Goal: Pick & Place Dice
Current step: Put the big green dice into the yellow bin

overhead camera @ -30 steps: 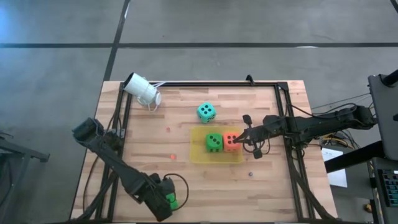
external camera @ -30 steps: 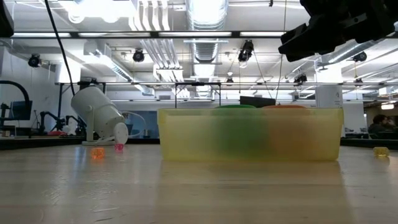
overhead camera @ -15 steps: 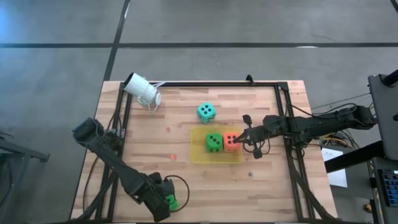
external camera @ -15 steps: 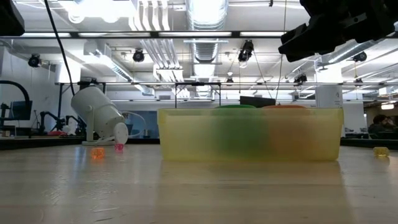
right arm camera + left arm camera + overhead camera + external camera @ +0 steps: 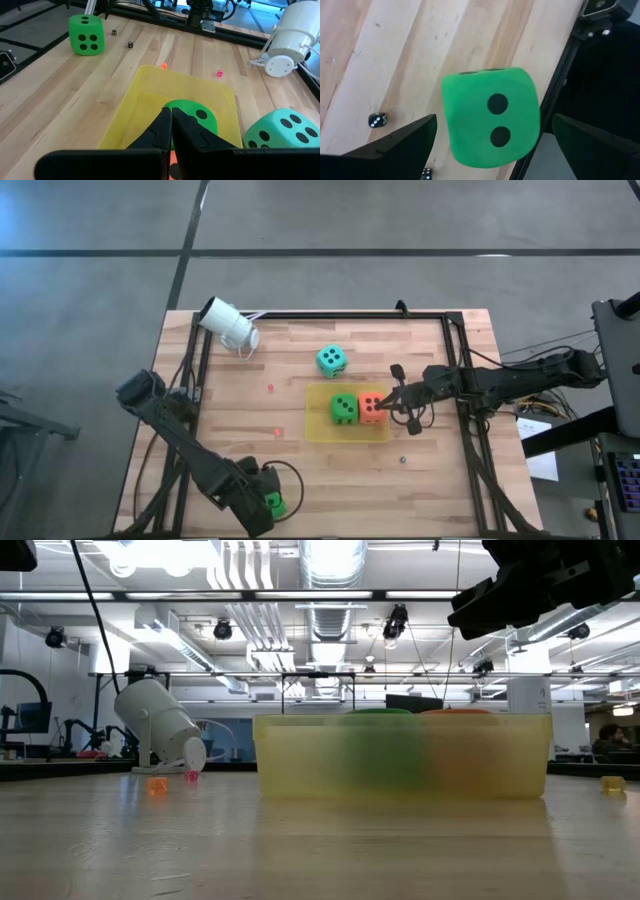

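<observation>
- The left gripper (image 5: 485, 150) is hanging over the surface's (image 5: 300, 470) near left corner with its fingers (image 5: 402, 140) spread wide, released, straddling a green die (image 5: 490, 122) that is sitting between them, ungrasped.
- To do this step well, I judge it should be coming straight down until the fingers are flanking the die's sides, centring before closing, since the die is lying close to the surface's edge rail (image 5: 555, 95) and a skewed squeeze could be nudging it off.
- The right gripper (image 5: 392, 402) is clenched and empty, waiting just above the yellow tray (image 5: 348, 432), whose far side it is facing.
- A second green die (image 5: 344, 408) and the orange die (image 5: 372, 407) are already lying in the tray under that gripper; the teal die (image 5: 332, 360) is resting beyond the tray, well apart from both grippers.
- Compared with a second ago, the left gripper is sitting slightly higher; dice, tray and right gripper are unchanged.
</observation>
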You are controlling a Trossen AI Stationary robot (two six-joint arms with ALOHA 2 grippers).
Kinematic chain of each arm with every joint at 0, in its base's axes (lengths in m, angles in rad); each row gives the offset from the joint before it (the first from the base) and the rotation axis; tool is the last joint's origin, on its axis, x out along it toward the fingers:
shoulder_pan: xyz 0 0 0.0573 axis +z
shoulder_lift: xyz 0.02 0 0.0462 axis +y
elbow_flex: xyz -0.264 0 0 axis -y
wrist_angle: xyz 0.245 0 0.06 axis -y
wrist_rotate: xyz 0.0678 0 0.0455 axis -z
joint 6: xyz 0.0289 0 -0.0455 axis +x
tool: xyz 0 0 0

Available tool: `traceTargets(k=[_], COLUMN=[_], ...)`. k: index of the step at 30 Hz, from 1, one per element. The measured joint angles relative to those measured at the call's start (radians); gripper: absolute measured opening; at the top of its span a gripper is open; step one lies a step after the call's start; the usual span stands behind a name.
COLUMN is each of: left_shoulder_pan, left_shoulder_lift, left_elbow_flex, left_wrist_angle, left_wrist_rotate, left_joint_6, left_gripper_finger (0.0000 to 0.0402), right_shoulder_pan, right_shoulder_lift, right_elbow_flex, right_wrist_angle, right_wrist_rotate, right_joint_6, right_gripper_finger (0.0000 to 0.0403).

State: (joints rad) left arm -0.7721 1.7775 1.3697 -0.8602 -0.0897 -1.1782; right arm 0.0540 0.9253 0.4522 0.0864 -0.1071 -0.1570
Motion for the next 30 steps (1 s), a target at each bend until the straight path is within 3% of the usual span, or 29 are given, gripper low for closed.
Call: traceTargets(k=[12,30], left_shoulder_pan=[-0.005,-0.005], left_shoulder_lift=[0.077,0.073], left_elbow_flex=[0.004,0.060], left_wrist_angle=[0.007,-0.077], left_wrist_rotate=[0.024,0.029], left_joint_6=[0.007,0.006], left_gripper_finger=[0.0399,0.0399], right_shoulder_pan=[0.000,0.000], right_shoulder_lift=[0.000,0.000], right_elbow_flex=[0.000,0.000], right_wrist_angle=[0.000,-0.001], right_wrist_rotate=[0.000,0.002], right_joint_6=[-0.003,0.000], right_gripper_finger=[0.0008,0.0008])
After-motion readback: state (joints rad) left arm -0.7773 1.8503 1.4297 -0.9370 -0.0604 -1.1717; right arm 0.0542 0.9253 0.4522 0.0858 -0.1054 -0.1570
